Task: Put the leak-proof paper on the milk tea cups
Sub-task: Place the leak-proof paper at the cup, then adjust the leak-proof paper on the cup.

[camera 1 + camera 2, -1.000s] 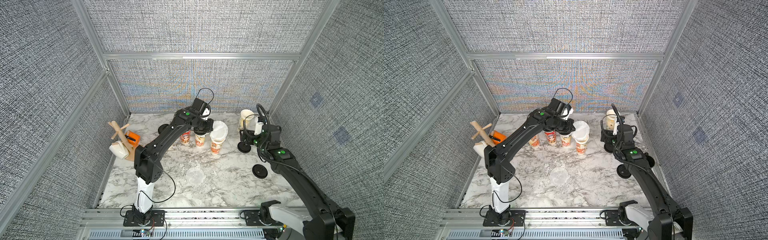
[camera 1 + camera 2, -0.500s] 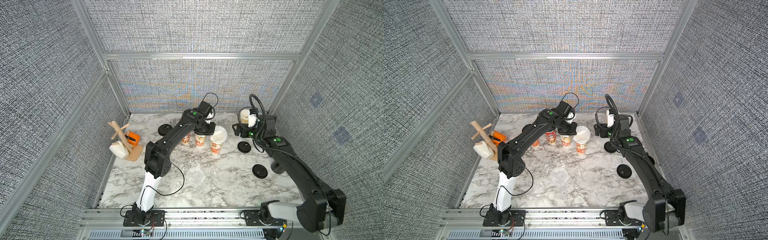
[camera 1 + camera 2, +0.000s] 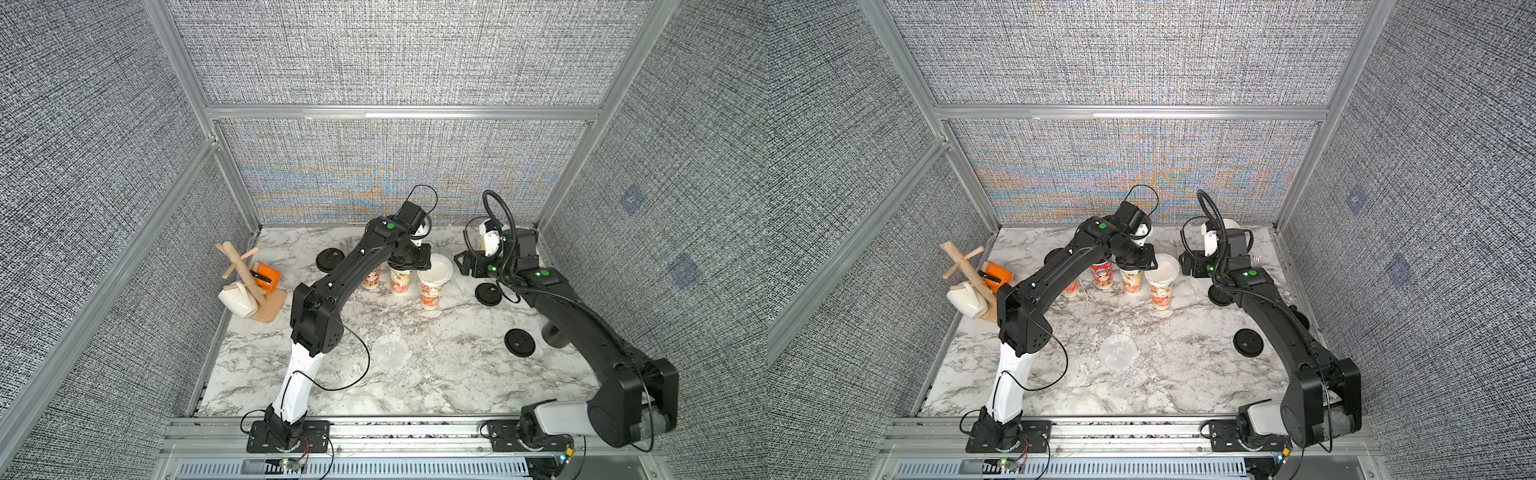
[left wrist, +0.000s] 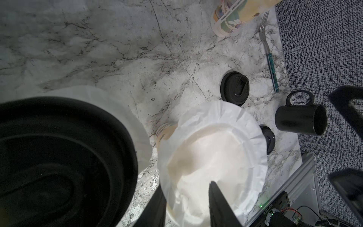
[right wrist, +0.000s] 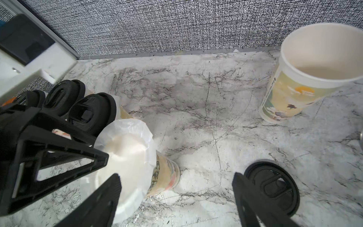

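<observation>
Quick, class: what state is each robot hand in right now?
Left hand: open, gripping nothing, over the leak-proof paper.
Right hand: open, empty.

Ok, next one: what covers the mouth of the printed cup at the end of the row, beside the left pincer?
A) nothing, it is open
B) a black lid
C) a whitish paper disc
C: a whitish paper disc lies over the mouth of that cup, its crinkled edge overhanging the rim.

Left arm (image 3: 353, 270) reaching far forward, wrist bending down, left tool (image 4: 184, 185) hanging with jaws slightly parted. Right arm (image 3: 582, 324) stretching forward, right tool (image 5: 175, 176) pointing toward the left arm, jaws gaping wide.
</observation>
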You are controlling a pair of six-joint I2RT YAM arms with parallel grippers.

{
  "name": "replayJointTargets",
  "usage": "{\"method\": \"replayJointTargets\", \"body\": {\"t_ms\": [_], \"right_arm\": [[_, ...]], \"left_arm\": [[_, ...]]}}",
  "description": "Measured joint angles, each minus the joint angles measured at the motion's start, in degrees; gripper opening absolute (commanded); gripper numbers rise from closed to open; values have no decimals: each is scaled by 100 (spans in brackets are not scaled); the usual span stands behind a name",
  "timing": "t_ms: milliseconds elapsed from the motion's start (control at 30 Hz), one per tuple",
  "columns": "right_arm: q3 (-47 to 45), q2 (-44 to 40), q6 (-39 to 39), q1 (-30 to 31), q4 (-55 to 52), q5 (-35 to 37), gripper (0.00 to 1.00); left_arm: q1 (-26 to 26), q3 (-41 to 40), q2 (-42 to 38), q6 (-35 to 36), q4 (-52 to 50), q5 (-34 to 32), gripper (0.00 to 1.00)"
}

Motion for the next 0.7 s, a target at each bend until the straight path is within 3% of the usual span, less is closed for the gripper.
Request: {"method": "replayJointTargets", "body": {"t_ms": [400, 700], "right_arm": [[-68, -48, 0, 4, -17, 2, 90], [-267, -44, 26, 11, -57, -55, 77]], "left_arm": [[-2, 181, -33, 11, -13, 22, 39], [-4, 181, -258, 37, -52, -17, 39]]}}
